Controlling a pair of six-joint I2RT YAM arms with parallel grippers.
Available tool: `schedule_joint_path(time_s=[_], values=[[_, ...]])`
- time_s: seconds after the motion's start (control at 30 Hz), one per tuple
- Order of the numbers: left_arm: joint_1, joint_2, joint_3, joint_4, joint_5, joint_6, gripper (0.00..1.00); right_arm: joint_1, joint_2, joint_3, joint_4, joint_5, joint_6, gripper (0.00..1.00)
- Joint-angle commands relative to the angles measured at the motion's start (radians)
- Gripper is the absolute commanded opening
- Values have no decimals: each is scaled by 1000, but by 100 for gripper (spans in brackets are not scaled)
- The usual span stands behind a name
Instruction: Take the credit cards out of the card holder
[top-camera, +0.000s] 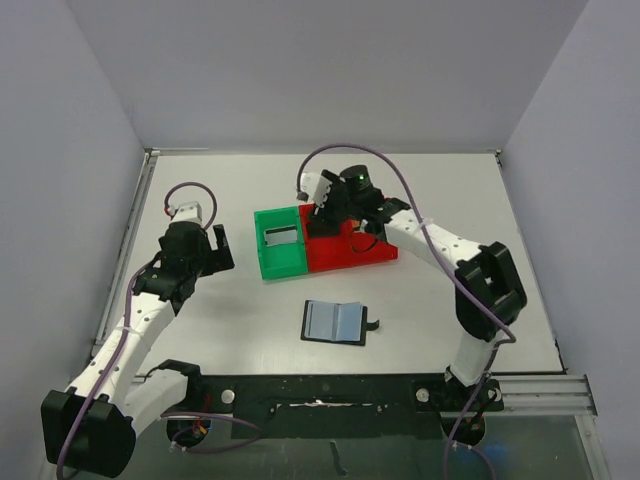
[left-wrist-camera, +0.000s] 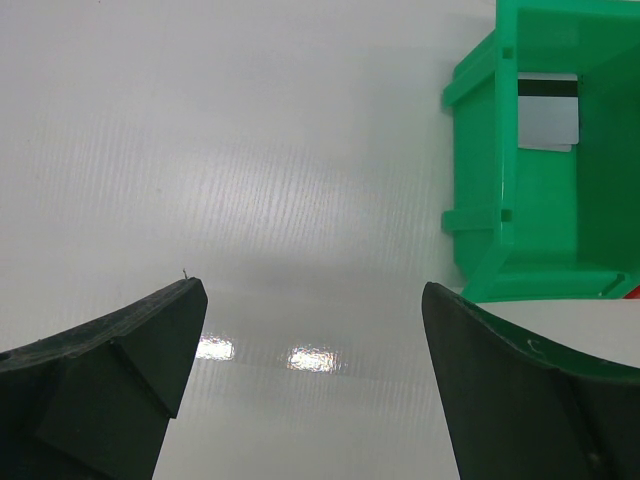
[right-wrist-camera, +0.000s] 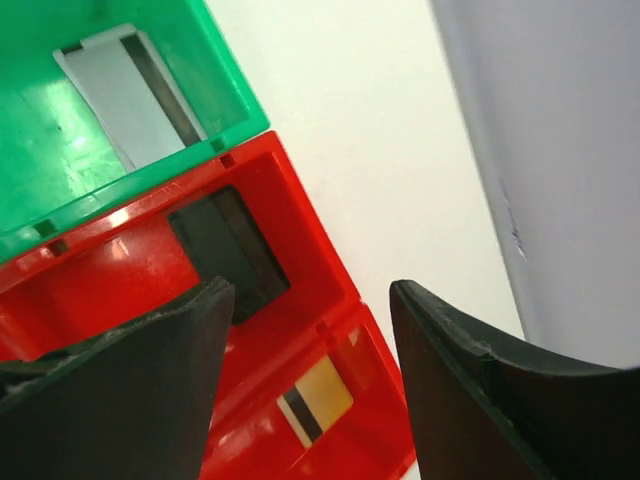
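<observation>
Card holder (top-camera: 335, 322): open, lower centre of top view.
Credit cards (top-camera: 283, 236), 3: silvery-grey card (right-wrist-camera: 130, 90) in green bin (right-wrist-camera: 40, 150); black card (right-wrist-camera: 228, 250) and gold card (right-wrist-camera: 315, 400) in red bin (right-wrist-camera: 90, 280).
Left gripper (left-wrist-camera: 312, 290), right gripper (right-wrist-camera: 310, 300): jaws apart, empty.
Risk: the right one, over the red bin, may snag its rim.

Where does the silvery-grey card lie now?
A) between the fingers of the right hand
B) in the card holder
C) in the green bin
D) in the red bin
C: the silvery-grey card lies flat on the floor of the green bin.
</observation>
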Motion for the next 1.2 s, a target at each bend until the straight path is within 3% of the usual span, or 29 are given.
schedule_joint_path(time_s=[0.0,0.07,0.2,0.3,0.43,0.67,0.8,0.9,1.07,1.17], values=[[7,-19,24,37,14,12,89,-7,-243,-153,247,47,276,67],[8,-21,22,40,18,12,89,-8,-346,-236,308,92,473,75],[8,-19,21,43,27,16,89,-42,-489,-317,251,-114,737,65],[9,-16,26,38,24,14,89,-52,-535,-349,180,-198,855,76],[9,-28,21,42,24,14,89,-49,-580,-401,92,-50,1051,82],[9,-34,21,45,23,14,89,48,-722,-525,-9,370,1296,99],[9,-37,21,44,12,12,89,60,-805,-625,15,363,1429,98],[9,-36,19,45,13,12,89,48,-853,-701,0,359,1632,98],[9,-32,20,43,17,12,89,55,-878,-829,147,208,1652,100],[9,-30,21,43,19,14,89,134,-799,-779,33,296,1679,97]])
